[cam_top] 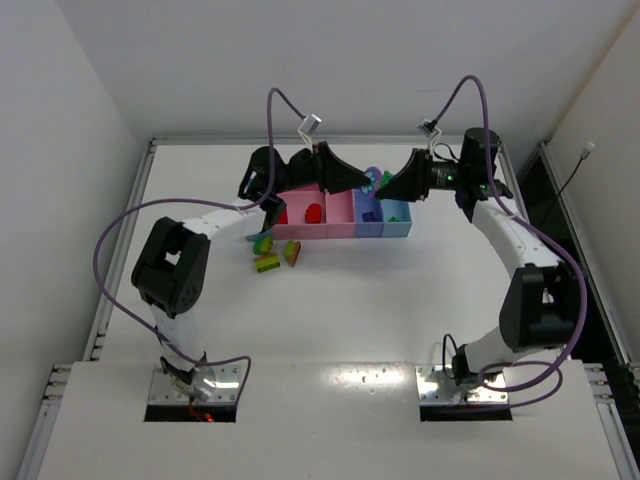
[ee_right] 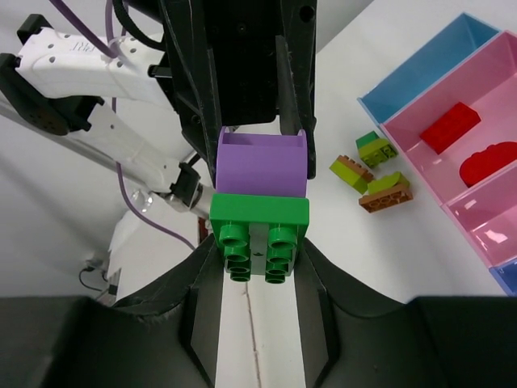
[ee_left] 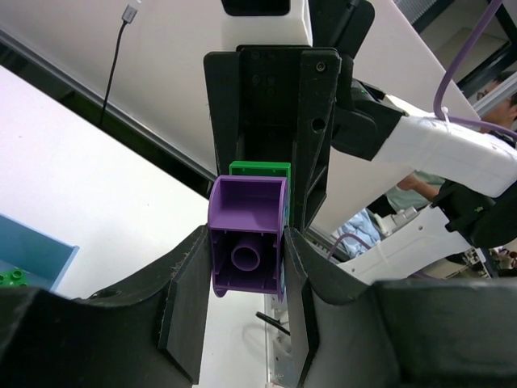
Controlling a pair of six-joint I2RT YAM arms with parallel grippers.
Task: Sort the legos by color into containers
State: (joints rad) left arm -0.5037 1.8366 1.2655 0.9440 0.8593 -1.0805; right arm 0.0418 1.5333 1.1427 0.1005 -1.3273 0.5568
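- Where its fingers close in the left wrist view, the left gripper (ee_left: 246, 246) is clamped on a purple brick (ee_left: 245, 202). One pad presses each side, and the brick's hollow underside faces the camera.
- Behind the purple brick in that view, only the top edge of a green brick (ee_left: 260, 169) shows, pressed against it.
- The right wrist view gives the other side. The right gripper (ee_right: 258, 260) grips the green brick by its flanks, eight studs towards the camera. The purple brick is joined to its far face, inside the left gripper's black fingers.
- From the top camera the two grippers meet nose to nose above the right part of the row of trays (cam_top: 340, 232), off the table (cam_top: 350, 330). Their bodies hide nearly all of the joined pair, so neither grip can be judged there.
- The right wrist and top views both look into the wide pink tray (ee_right: 416, 162). A red brick (ee_right: 451, 126) and a red rounded piece (ee_right: 489, 162) lie in it, with the light blue tray (ee_right: 436, 69) beside it.
- Three loose bricks (ee_right: 376, 148), yellow-green, green and orange, lie on the table just beside those trays.
- The left wrist and top views both catch a small green piece (ee_left: 10, 277) inside a blue tray (ee_left: 40, 255).
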